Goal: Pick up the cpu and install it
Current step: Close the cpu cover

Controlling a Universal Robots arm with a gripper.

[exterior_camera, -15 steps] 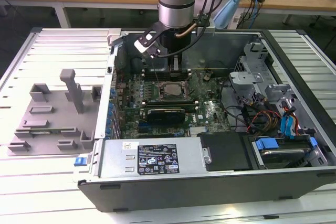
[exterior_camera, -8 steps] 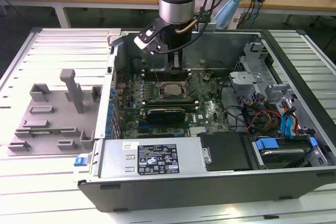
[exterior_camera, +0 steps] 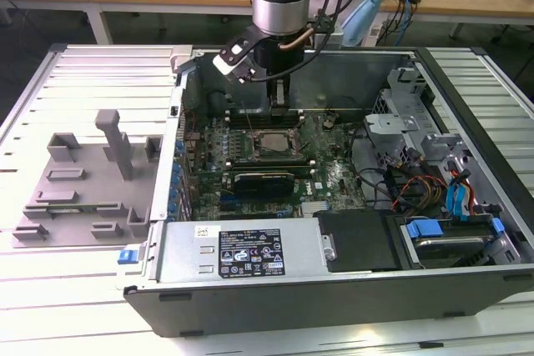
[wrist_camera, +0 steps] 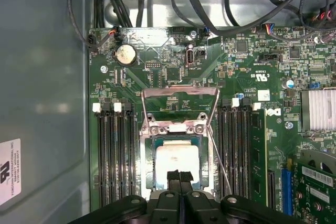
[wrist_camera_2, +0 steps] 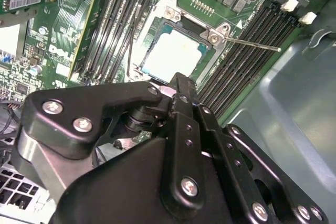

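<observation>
The cpu, a pale silvery square chip, lies flat in the motherboard socket inside the open computer case. It also shows in the second wrist view as the cpu and in the exterior view as the cpu. The socket's metal load plate is flipped open and its thin lever stands free. My gripper hangs a little above the chip's edge, with its black fingers shut together on nothing. Gripper and arm point straight down over the board.
Memory slots flank the socket on both sides. An expansion card lies just in front of it. A power supply and drive bays with blue tabs fill the case's near side. A grey fixture sits outside on the exterior view's left.
</observation>
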